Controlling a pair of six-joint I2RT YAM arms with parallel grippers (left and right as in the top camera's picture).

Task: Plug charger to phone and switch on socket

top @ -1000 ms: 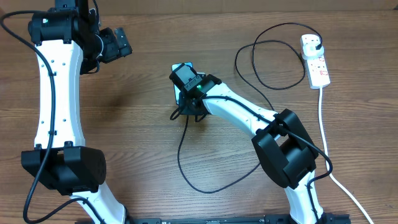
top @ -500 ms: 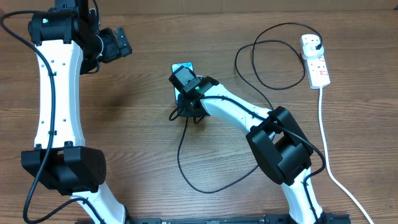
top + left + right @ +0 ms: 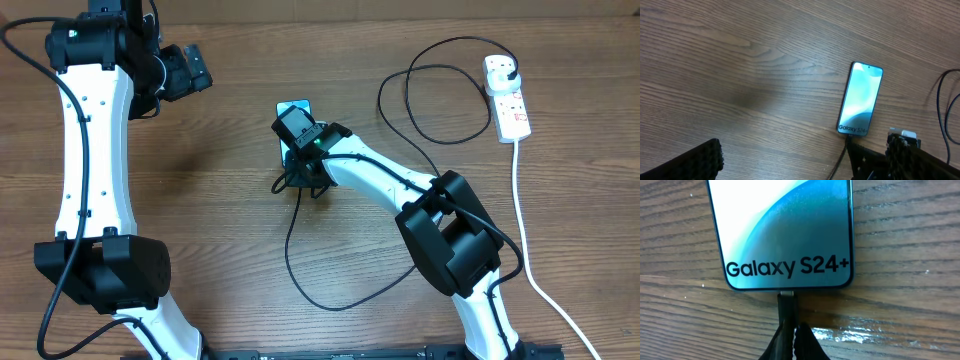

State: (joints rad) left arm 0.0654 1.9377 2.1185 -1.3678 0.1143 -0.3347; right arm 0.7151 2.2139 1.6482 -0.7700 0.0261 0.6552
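The phone (image 3: 782,230) lies flat on the wooden table, screen lit with "Galaxy S24+". It also shows in the left wrist view (image 3: 860,100) and, mostly under my right wrist, in the overhead view (image 3: 293,107). My right gripper (image 3: 792,340) is shut on the charger connector (image 3: 786,302), whose tip sits at the port in the phone's bottom edge. The charger cable (image 3: 290,250) loops back to its plug (image 3: 510,70) in the white socket strip (image 3: 512,112). My left gripper (image 3: 800,170) is open and empty, held high at the far left (image 3: 190,70).
The socket's thick white cord (image 3: 525,250) runs down the right side toward the front edge. Cable loops (image 3: 440,100) lie between the phone and the socket. My right arm (image 3: 400,185) stretches across the table's middle.
My right arm's elbow has shifted slightly left. The right gripper stays at the phone's bottom edge. The left arm has not moved.
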